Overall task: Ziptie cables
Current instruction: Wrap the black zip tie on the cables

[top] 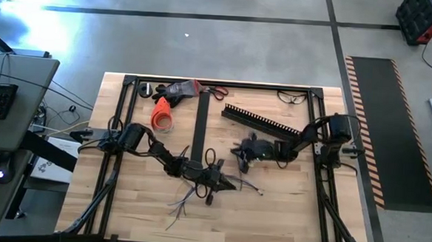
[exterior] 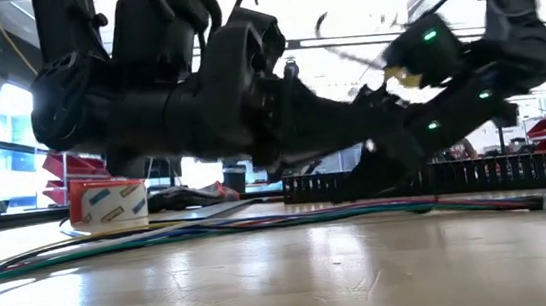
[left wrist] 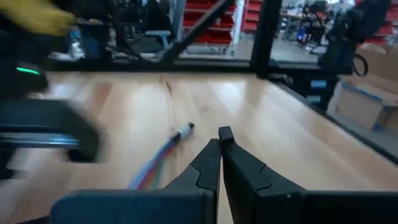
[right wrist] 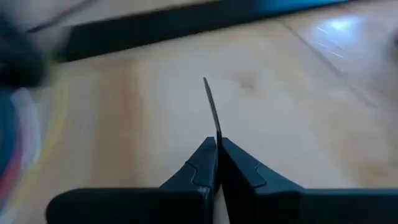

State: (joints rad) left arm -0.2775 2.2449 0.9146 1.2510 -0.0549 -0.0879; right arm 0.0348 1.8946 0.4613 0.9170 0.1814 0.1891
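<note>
Both tools are closed: the left tool (left wrist: 219,144) empty beside the cables (top: 186,197), the right tool (right wrist: 217,146) pinching a thin dark strip (right wrist: 212,109).

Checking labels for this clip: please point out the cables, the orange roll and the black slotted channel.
cables (top: 184,201): high view, on the splayed free ends near the table's front.
orange roll (top: 161,116): high view, middle of its orange body.
black slotted channel (top: 264,121): high view, midway along its toothed length.

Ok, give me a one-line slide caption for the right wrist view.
Right gripper shut on a thin dark strip that sticks out ahead of its fingertips, above the bare wooden table.
</note>
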